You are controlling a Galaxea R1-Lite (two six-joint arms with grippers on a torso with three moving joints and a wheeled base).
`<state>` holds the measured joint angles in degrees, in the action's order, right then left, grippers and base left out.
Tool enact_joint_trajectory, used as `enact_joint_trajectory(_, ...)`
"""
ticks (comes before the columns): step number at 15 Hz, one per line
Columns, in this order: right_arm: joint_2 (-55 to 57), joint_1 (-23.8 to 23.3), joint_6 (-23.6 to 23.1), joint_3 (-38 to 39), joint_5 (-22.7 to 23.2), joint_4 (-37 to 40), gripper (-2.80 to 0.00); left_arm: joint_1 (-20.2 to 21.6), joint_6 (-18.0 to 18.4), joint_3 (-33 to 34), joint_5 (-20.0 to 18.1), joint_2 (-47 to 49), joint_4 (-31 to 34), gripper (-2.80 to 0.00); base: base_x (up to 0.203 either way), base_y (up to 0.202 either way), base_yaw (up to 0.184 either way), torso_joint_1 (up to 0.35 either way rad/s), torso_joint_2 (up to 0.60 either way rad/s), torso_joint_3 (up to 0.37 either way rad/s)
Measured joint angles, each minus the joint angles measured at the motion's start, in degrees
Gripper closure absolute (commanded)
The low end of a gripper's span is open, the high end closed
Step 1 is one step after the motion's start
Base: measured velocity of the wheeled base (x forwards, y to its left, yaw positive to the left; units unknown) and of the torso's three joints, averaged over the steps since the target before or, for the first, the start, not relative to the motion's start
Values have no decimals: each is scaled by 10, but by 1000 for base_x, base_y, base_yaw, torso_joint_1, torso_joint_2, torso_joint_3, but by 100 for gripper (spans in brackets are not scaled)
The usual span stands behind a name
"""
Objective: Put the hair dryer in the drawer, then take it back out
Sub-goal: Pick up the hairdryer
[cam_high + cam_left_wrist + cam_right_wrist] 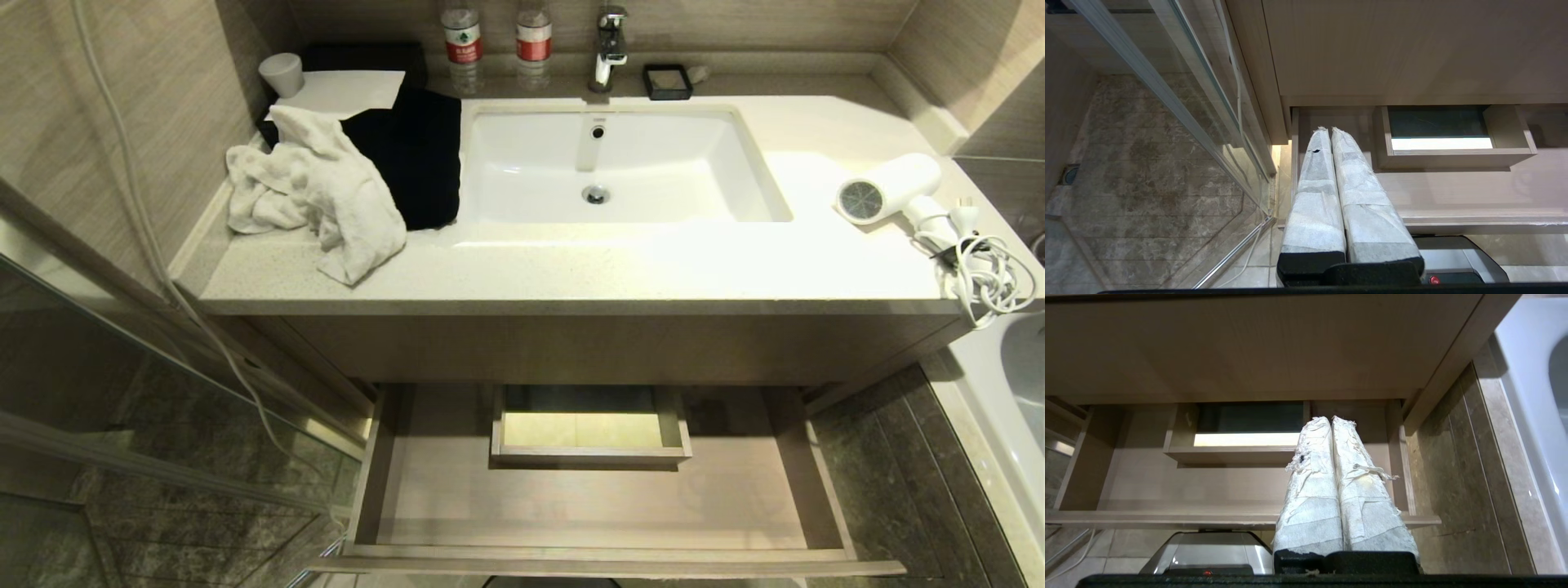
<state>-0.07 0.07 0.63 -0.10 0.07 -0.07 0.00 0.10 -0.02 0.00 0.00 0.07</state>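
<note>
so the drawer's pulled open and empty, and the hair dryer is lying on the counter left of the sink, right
Not quite. The drawer is open and empty, but the hair dryer lies on the counter to the right of the sink, with its cord bunched near the counter's right edge. The head view shows this; a white towel sits on the left.

Left hand (1331,130) and right hand (1331,418) hang parked, fingers pressed together, empty.

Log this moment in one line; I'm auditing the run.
drawer: open, empty | hair dryer: on counter | left gripper: shut | right gripper: shut
</note>
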Motion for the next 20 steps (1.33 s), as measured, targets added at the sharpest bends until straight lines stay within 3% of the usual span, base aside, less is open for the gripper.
enact_joint_trajectory(11, 0, 0, 0, 1, 0, -2, 0, 0, 0, 0, 0, 0, 0, 0, 0, 0, 0, 5, 0, 5)
enact_joint_trajectory(20, 0, 0, 2, 1, 0, -2, 0, 0, 0, 0, 0, 0, 0, 0, 0, 0, 0, 245, -22, 218)
